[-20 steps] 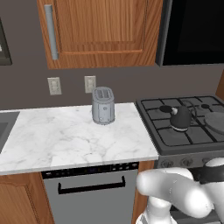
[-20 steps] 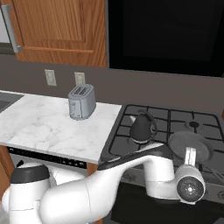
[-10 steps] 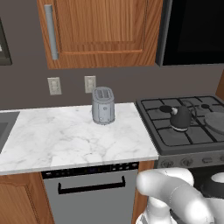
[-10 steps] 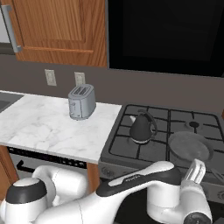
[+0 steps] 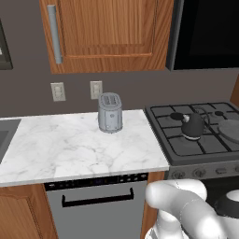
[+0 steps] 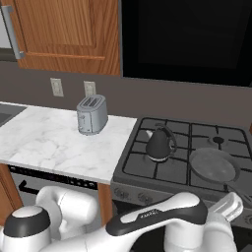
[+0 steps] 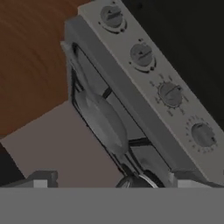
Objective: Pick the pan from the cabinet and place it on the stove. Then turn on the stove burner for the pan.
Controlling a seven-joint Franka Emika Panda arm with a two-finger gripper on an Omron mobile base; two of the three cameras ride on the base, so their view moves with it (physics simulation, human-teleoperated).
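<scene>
Hand view: four stove knobs

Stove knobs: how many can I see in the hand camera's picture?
4 knobs run in a row along the stove's grey front panel: one at the top, the next, a third, and the last lowest. More may lie beyond the picture's edge.
</scene>
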